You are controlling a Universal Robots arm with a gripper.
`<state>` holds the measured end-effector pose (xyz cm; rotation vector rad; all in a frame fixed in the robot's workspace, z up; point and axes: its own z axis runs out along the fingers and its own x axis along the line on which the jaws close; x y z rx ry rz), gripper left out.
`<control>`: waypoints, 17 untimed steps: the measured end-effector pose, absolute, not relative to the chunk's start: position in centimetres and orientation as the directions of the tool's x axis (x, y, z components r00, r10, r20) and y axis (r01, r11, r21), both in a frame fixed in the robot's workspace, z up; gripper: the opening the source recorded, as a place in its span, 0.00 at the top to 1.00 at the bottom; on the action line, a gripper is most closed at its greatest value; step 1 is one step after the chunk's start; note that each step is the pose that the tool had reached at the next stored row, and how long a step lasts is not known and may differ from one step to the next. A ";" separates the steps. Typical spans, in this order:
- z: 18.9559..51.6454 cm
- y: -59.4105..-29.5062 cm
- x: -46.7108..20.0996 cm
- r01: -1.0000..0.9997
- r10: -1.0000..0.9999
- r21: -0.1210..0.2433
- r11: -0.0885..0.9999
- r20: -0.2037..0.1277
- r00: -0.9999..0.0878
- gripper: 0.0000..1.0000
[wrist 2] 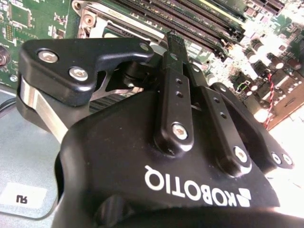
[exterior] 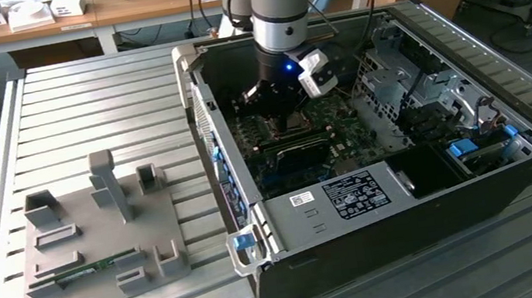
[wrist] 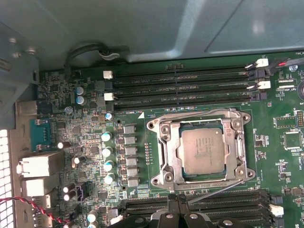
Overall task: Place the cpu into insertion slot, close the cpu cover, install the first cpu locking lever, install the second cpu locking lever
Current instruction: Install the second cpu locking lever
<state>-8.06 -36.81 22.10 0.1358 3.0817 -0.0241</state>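
Observation:
The cpu (wrist: pixel 203 151), a grey metal square, lies in the insertion slot (wrist: pixel 245 118) on the green motherboard. The cpu cover (wrist: pixel 168 147) is folded down flat around it, and the chip shows through its window. A thin wire locking lever (wrist: pixel 218 191) slants up from the slot's edge toward my gripper (wrist: pixel 178 211). My gripper hovers just beside the slot with its black fingers (wrist 2: pixel 173 71) together and nothing visible between them. Whether they touch the lever I cannot tell. In the exterior view my gripper (exterior: pixel 282 111) reaches down into the open computer case.
Long black memory slots (wrist: pixel 185 83) run on both sides of the insertion slot. Capacitors (wrist: pixel 108 152) and rear ports (wrist: pixel 40 166) stand nearby. The case walls (exterior: pixel 521 183) and drive bays (exterior: pixel 414 89) hem the arm in. A grey fixture plate (exterior: pixel 103 250) lies on the slatted table.

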 end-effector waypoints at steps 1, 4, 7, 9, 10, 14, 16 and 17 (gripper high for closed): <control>22.1 -36.8 -8.1 0.088 0.087 -0.013 0.996 -0.057 -0.995 0.89; 22.1 -36.8 -8.1 0.088 0.087 -0.013 0.996 -0.057 -0.995 0.89; 22.0 -36.8 -8.1 0.088 0.087 -0.013 0.996 -0.057 -0.995 0.89; 22.0 -36.8 -8.1 0.088 0.087 -0.013 0.996 -0.057 -0.995 0.89; 22.0 -36.8 -8.1 0.088 0.088 -0.013 0.996 -0.058 -0.995 0.89; 21.9 -36.8 -8.1 0.088 0.087 -0.013 0.996 -0.057 -0.995 0.89; 21.8 -36.8 -8.1 0.088 0.087 -0.013 0.996 -0.057 -0.995 0.89; 21.8 -36.8 -8.1 0.088 0.087 -0.013 0.996 -0.057 -0.995 0.89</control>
